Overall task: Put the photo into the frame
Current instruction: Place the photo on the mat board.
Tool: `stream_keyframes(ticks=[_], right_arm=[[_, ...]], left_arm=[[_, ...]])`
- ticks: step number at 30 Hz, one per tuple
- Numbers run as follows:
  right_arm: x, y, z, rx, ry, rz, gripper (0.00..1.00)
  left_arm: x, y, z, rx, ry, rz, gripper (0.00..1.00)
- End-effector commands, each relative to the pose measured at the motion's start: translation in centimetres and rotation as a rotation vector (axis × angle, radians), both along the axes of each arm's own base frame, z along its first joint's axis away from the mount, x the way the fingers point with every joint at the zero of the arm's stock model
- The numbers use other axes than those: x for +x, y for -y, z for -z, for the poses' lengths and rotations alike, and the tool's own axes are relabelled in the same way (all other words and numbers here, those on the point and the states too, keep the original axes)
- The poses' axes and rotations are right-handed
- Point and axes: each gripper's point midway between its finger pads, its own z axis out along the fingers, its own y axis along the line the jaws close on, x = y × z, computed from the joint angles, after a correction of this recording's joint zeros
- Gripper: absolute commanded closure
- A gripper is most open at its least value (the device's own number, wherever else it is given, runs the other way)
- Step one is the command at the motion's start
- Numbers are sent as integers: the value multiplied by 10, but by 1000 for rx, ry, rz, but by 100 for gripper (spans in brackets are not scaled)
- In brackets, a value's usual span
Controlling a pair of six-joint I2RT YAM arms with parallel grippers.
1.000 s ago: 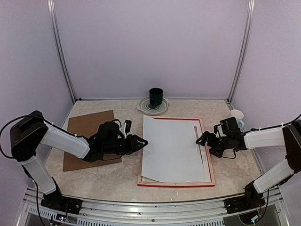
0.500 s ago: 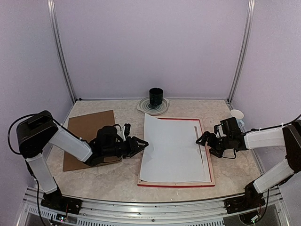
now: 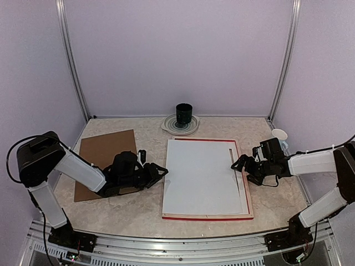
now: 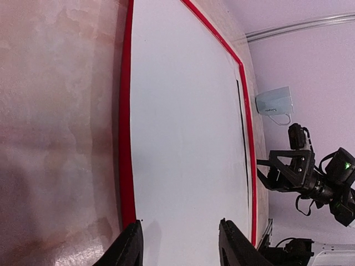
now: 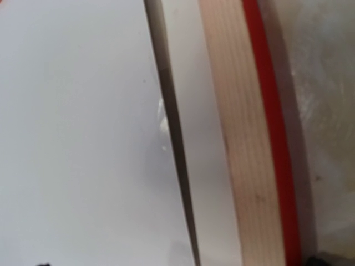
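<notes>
The frame (image 3: 208,218) lies face down on the table, pale wood back up, red edges showing. The photo (image 3: 202,177) lies flat inside it with its plain white back up; the picture side is hidden. My left gripper (image 3: 165,170) hovers just off the frame's left edge, open with nothing between its fingers; in the left wrist view the left gripper (image 4: 180,223) looks across the photo (image 4: 188,127) and the red rail (image 4: 126,144). My right gripper (image 3: 237,164) stands open at the frame's right rail. The right wrist view shows the photo's edge (image 5: 83,138) beside the wooden rail (image 5: 238,138).
A brown cardboard board (image 3: 105,160) lies left of the frame, partly under my left arm. A dark cup (image 3: 184,114) stands on a white plate (image 3: 191,128) at the back. A small white cup (image 3: 279,134) sits near the right arm.
The photo's left edge, raised and curled before, has dropped flat into the frame. My left gripper has drawn back to the left and opened wider. The right arm has not moved.
</notes>
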Motion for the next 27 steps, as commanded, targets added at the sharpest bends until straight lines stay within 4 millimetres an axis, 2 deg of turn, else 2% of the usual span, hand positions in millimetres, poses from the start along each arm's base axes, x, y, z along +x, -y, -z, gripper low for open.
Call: stream_keyframes(ticks=[1, 13, 22, 27], right_arm=[[5, -2, -11, 26, 27, -2, 1], [3, -2, -12, 29, 26, -3, 1], [3, -2, -9, 27, 18, -4, 1], [3, -3, -7, 27, 14, -6, 1]], left_arm=[[5, -13, 8, 60, 3, -47, 53], [18, 0, 26, 4, -26, 14, 53], [23, 21, 8, -71, 32, 105, 53], [25, 25, 3, -77, 55, 121, 53]])
